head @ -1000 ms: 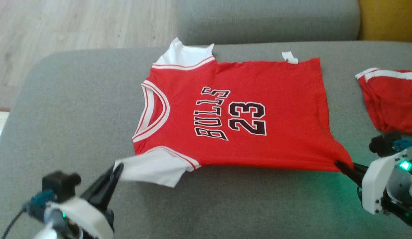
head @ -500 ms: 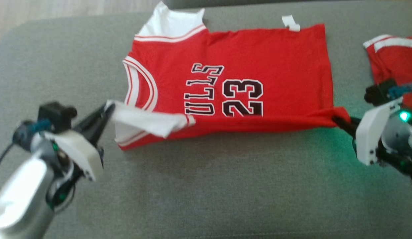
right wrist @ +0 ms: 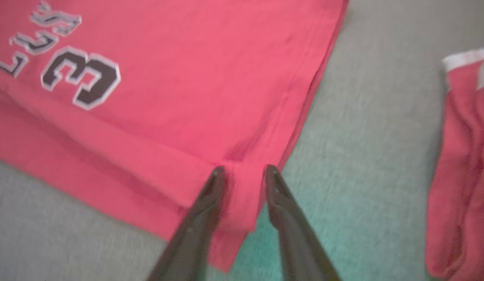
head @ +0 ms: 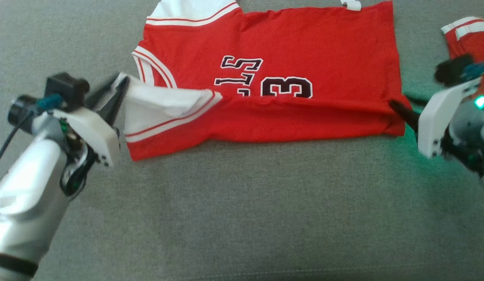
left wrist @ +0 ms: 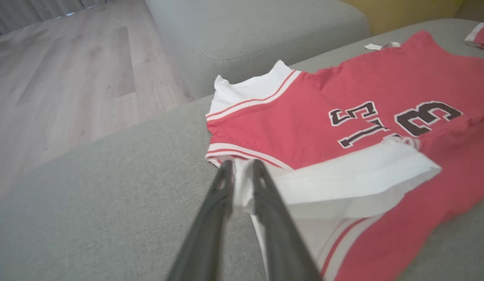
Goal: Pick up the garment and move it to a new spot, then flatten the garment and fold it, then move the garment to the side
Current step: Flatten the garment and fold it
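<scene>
Plenty of bare grey cushion [head: 242, 214] across the lower half of the head view; wood floor [left wrist: 70, 70] beyond its edge, upper left of the left wrist view. Red jersey [head: 296, 43] top centre, lower edge folded up over half the lettering. Left gripper [left wrist: 242, 169] narrowly parted round the white sleeve [left wrist: 343, 175]; right gripper [right wrist: 243, 171] parted astride the hem corner.

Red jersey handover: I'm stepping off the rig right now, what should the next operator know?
Left gripper: fingers narrowly apart around the white sleeve; grip unclear.
Right gripper: open, hem corner between the fingers.
Jersey: flat on the sofa cushion, near edge folded over the lower print.
To do: back both grippers out, finish folding, move it aside.
</scene>
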Motion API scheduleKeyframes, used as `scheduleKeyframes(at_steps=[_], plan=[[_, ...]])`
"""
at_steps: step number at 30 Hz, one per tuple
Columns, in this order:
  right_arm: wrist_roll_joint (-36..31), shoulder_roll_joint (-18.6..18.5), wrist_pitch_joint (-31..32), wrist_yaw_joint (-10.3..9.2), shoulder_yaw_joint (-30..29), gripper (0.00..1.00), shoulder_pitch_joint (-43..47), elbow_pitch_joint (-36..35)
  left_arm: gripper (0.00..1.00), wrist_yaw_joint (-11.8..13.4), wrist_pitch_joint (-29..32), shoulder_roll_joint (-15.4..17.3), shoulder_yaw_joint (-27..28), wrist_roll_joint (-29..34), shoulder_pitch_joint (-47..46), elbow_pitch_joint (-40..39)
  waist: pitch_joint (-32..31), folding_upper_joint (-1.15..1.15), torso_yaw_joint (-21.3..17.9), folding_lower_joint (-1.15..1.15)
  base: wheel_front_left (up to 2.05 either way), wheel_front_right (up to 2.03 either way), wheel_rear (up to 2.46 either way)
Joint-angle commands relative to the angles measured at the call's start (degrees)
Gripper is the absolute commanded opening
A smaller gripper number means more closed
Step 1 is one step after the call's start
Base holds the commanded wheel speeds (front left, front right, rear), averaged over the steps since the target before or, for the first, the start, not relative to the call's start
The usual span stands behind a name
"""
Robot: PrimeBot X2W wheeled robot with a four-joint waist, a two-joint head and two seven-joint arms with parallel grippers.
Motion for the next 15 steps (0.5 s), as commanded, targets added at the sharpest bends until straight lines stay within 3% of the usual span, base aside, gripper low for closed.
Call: scheduleKeyframes(at_steps=[1, 6, 15], plan=[[-0.9, -0.4, -2.4, -0.05, -1.7, 1.0, -1.9, -0.3, 1.0, 1.0, -2.2, 1.8, 3.2, 0.5, -4.1, 0.0, 0.1, 0.0, 0.1, 0.0, 0.0, 0.0, 0.0], [-2.0, 3.8, -12.5, -0.05, -8.3, 1.0, -2.9, 3.2, 1.0, 5.7, -9.8, -2.3, 9.3, -1.7, -5.8, 2.0, -0.5, 0.0, 0.2, 0.0, 0.0, 0.0, 0.0], [-8.7, 11.5, -32.9, -0.05, -18.3, 1.0, 4.4, 0.6, 1.0, 7.4, -10.5, -10.7, 24.0, -0.6, 7.5, -12.8, -4.8, 0.0, -0.7, 0.0, 0.0, 0.0, 0.0]])
